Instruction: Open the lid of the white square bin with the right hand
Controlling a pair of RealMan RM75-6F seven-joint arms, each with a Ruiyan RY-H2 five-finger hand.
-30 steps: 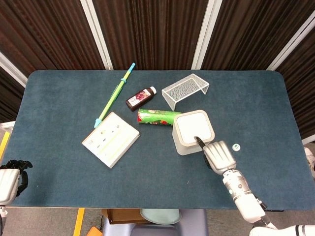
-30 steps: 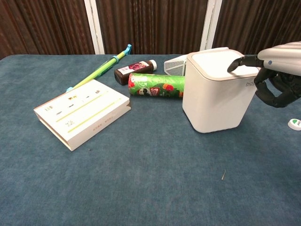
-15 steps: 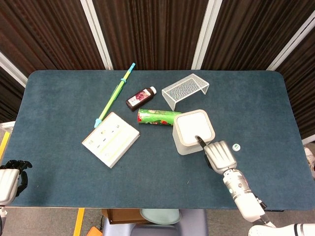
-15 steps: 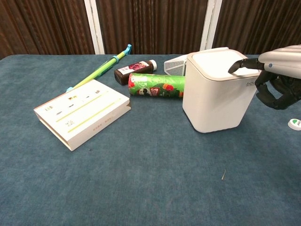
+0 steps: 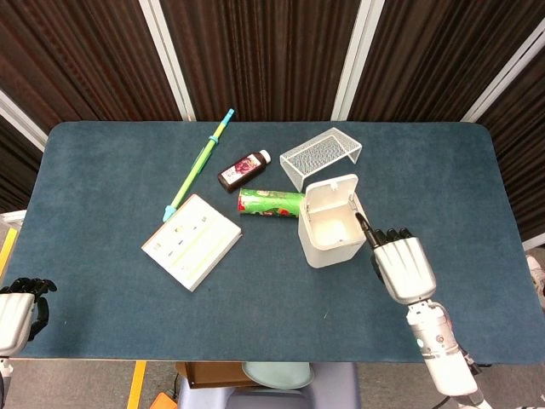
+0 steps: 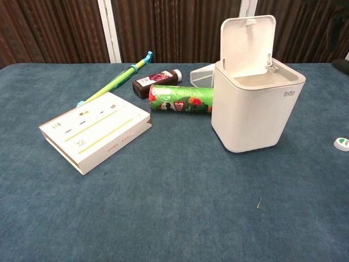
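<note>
- Your bin [image 6: 256, 109] now has its lid [image 6: 246, 42] standing upright on the far hinge; half a second ago the lid lay flat with your fingertip pressed on its near edge. The pale inside shows from above.
- I judge the task essentially done: the lid is up and nothing is holding it there.
- Your right hand [image 5: 403, 266] has come off the lid and moved up and to the right. It sits just beside the bin's near right corner, back of the hand up, most fingers curled under, with one dark fingertip [image 5: 361, 220] reaching toward the rim. It holds nothing, and I cannot tell whether that tip touches the rim.
- The chest view no longer shows that hand beyond a dark sliver at the right edge.
- Your left hand [image 5: 19, 300] rests at the near left edge of the worktop [image 5: 102, 307], far from everything, dark fingers curled in and holding nothing.
- Beyond the bin from your right hand lies a wire rack [image 5: 321, 157]; to the bin's left lie a green tube [image 5: 271, 203], touching its side, and a small brown bottle [image 5: 243, 169].
</note>
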